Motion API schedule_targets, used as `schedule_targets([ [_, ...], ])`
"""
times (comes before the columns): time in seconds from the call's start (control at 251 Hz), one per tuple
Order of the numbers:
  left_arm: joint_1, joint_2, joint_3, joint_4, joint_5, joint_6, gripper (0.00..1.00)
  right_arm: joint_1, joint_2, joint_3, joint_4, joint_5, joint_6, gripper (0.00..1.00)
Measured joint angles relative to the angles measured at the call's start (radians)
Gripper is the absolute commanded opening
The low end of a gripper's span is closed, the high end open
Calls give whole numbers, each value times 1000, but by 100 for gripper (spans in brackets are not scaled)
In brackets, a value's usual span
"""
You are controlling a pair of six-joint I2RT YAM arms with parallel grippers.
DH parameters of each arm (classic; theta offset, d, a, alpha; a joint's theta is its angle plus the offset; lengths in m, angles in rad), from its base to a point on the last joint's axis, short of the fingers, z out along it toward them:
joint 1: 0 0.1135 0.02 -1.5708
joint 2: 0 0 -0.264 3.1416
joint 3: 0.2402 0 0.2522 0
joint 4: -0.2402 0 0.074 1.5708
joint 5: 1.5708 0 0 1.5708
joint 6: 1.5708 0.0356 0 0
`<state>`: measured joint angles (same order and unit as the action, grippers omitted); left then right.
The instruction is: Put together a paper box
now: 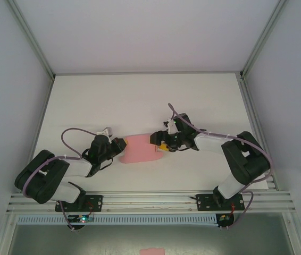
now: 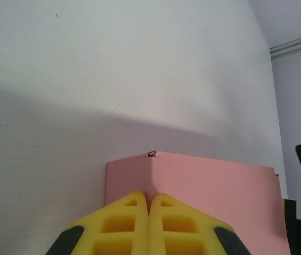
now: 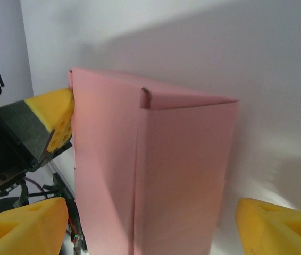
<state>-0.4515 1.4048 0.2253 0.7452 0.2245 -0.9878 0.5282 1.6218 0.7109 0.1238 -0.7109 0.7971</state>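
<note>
A pink paper box, partly formed, lies at the middle of the white desk between the two arms, its long axis running left to right. The left fingers are pressed tight together at the box's left end, on a crease line in the card. Whether a thin fold is pinched between them cannot be made out. The right fingers stand wide apart at the right end, one on either side of the box and gripping nothing.

In the right wrist view the card rises as a tall folded wall with a loose flap bent over at its top corner.

The box looks like thin, light card, stiff only along its creases, so it would likely skid across the smooth desk at a nudge and buckle or dent under a hard squeeze on an open panel. The safer holds appear to be the folded edges and corners, where doubled card resists crushing. One arm would need to steady the box while the other works a flap.
</note>
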Motion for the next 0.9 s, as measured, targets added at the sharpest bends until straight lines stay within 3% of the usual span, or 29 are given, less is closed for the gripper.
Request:
schedule_targets([
  [0.172, 0, 11, 0, 12, 4, -2, 0, 29, 63, 0, 66, -32, 45, 78],
  [0.239, 0, 25, 0, 32, 3, -5, 0, 32, 70, -3, 106, -34, 69, 68],
  [0.363, 1, 43, 2, 58, -4, -9, 0, 17, 69, -25, 163, -37, 106, 39],
  [0.463, 1, 40, 11, 46, -4, 3, 4, 10, 50, -35, 181, -47, 122, 37],
  [0.507, 1, 25, 18, 19, -2, 20, 13, 4, 34, -43, 183, -45, 122, 37],
  [0.539, 0, 5, 26, -13, -2, 36, 26, 0, 20, -50, 182, -43, 121, 37],
  [0.647, 0, -114, 70, -170, -17, 125, 99, -19, -58, -66, 164, -45, 108, 38],
  [0.778, -15, -303, 180, -347, -38, 353, 100, -82, -179, -65, 111, -39, 82, 39],
  [0.902, -78, -436, 311, -495, 13, 679, 100, -161, -248, -49, 46, -53, 99, 39],
])
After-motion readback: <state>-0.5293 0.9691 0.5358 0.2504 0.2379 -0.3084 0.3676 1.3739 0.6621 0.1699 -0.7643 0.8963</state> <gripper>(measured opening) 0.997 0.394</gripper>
